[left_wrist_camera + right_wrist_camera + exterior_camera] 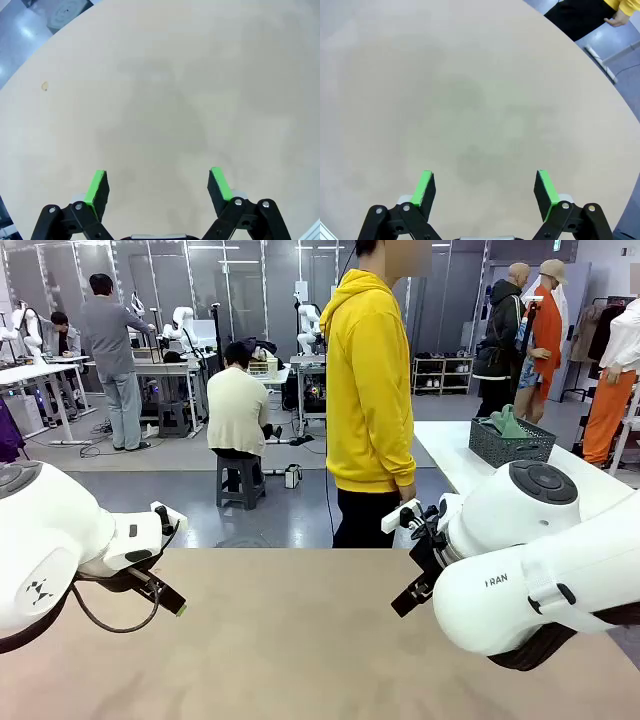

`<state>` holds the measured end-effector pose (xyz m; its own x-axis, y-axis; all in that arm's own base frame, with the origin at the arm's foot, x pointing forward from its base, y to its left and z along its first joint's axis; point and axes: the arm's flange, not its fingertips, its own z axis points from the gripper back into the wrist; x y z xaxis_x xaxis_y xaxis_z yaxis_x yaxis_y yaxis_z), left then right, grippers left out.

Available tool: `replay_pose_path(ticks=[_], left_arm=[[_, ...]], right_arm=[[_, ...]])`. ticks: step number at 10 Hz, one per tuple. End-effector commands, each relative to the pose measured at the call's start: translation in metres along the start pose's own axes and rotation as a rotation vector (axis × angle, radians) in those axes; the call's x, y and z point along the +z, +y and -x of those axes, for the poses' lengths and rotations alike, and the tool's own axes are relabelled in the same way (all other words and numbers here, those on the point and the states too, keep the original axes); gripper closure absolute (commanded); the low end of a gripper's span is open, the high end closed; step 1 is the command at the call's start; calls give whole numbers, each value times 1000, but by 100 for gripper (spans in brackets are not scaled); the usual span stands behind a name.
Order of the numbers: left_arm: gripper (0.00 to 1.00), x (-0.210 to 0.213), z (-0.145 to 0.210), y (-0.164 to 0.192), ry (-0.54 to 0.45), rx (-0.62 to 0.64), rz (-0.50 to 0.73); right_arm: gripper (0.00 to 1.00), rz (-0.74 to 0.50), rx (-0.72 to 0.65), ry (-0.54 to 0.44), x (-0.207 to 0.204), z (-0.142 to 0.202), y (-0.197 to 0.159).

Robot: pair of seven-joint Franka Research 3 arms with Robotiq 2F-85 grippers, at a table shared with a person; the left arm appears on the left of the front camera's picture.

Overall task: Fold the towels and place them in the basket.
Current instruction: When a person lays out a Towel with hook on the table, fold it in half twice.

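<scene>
Left hand (157, 175) and right hand (484, 175) hang open over the counter (300, 640); the basket (512, 445) beyond its far-right corner may be unreachable.

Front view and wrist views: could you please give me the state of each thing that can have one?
Left gripper: jaws open, empty, above the bare table.
Right gripper: jaws open, empty, above the table.
Basket: upright on a white side table, holding a towel.
Green towel: bunched, sticking up out of the basket.
Person: standing at the table's far side, arm hanging down.
</scene>
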<state>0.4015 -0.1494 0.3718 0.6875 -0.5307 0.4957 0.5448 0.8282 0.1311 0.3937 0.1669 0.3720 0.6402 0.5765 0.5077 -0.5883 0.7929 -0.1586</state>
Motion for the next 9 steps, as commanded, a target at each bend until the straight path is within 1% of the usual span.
replay_pose_path(ticks=[1,9], left_arm=[[0,0,0,0,0,0,0],[0,0,0,0,0,-1,0]], right_arm=[[0,0,0,0,0,0,0],[0,0,2,0,0,0,0]])
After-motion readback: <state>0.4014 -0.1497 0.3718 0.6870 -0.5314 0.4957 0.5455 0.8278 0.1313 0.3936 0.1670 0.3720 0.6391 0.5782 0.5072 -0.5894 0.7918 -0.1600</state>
